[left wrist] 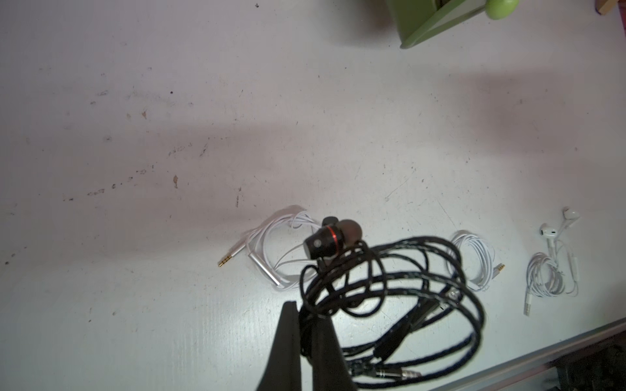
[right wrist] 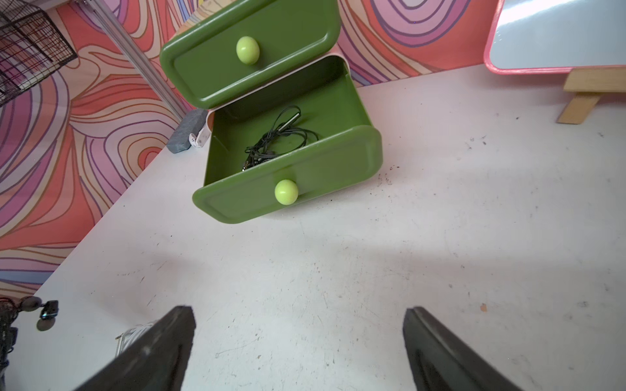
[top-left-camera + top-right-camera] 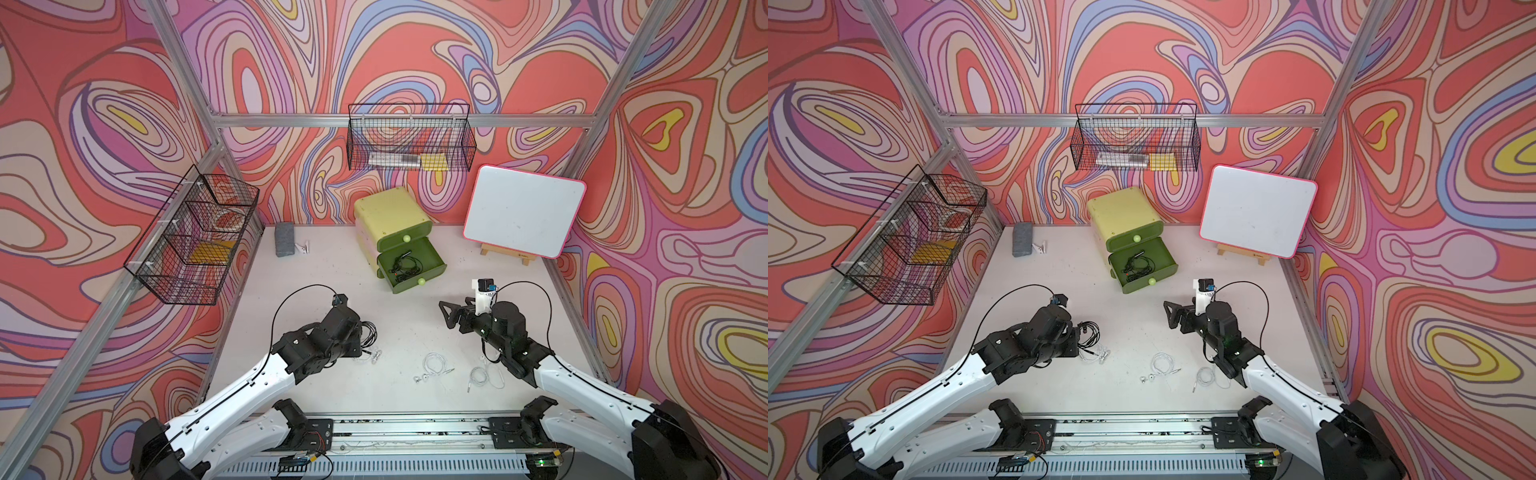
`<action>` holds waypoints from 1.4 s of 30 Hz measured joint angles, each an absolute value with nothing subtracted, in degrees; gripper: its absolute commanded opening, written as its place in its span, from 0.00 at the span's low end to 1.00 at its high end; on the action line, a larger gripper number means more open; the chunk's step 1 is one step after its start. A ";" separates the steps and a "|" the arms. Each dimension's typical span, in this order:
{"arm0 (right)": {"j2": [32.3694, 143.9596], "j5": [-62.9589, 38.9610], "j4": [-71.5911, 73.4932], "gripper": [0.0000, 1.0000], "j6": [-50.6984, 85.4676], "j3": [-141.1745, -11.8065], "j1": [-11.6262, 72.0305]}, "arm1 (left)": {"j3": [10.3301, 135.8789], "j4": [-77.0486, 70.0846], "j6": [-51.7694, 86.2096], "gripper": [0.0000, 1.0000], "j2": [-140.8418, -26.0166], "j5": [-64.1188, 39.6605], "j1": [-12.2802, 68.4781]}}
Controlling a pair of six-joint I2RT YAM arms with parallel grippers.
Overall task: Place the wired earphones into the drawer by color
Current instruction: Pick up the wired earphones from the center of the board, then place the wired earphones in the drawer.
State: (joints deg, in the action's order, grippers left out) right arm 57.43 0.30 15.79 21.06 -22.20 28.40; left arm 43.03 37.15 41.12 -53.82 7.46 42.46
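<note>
L gripper (image 1: 305,313) is clamped on a black earphone set (image 1: 323,242) that hangs from the jaws at the near side of the table, well short of the open lower drawer (image 2: 338,162), where other black earphones (image 2: 271,142) already lie. R gripper (image 2: 299,315) is spread wide and empty over bare table, facing that drawer. Left to do, I reckon: drop this black set in, then a white set (image 1: 264,269) by the L arm, another white set (image 1: 486,257) mid-table and a third white set (image 1: 545,277) by the R arm; upper drawer (image 2: 288,44) is shut, no reds in sight.
</note>
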 measured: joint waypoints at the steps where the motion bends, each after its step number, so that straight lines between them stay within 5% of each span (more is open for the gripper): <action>1: 57.32 0.80 15.79 0.98 21.08 -22.20 28.40 | 43.22 36.40 40.82 0.00 -53.95 7.53 42.46; 42: 51.31 9.26 17.19 0.98 22.15 -19.16 28.42 | 70.52 2.17 24.47 0.00 -92.01 25.36 42.46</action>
